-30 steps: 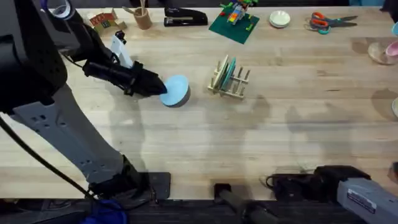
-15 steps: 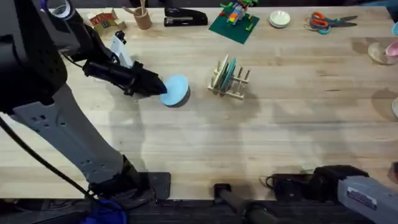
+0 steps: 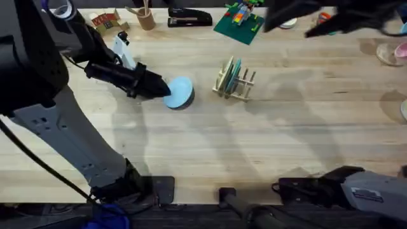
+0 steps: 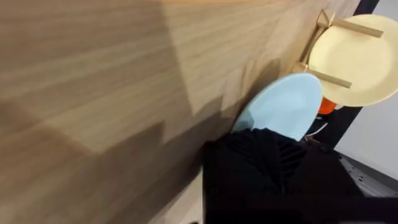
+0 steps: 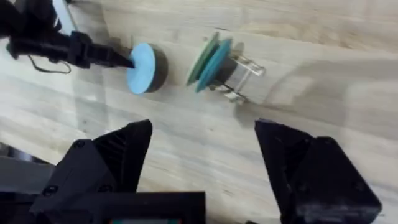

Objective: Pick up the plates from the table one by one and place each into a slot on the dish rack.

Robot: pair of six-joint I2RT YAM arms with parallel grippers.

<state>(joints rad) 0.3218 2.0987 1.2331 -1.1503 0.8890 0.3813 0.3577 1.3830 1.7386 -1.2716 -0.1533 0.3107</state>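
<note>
you are mid-carry on the light blue plate (image 3: 179,93): your left gripper (image 3: 164,89) has it pinched by the near edge, fingers closed on the rim, and the plate hangs tilted just above the table (image 3: 203,146), with its shadow right beneath it. the dish rack (image 3: 234,79) stands to the right of the plate and near it, and a cream plate (image 3: 226,73) and a teal plate (image 3: 236,70) already stand in its slots. in the left wrist view the blue plate sits ahead of the dark fingers, with the cream plate and the rack's pegs just beyond. the next move, i'd judge, calls for you to lift the plate clear of the peg tops, turn it upright and parallel to the two already racked, then lower it into a free slot on the far side of the teal one. your right gripper (image 5: 202,155) hovers above with its fingers spread wide and nothing between them, looking down on plate and rack. watch the standing plates: a skewed approach could knock them or shove the light rack. the green building-brick plate (image 3: 239,25), scissors (image 3: 337,22), stapler (image 3: 189,18) and small white dish (image 3: 285,20) lie well apart along the far edge, out of your path.
</note>
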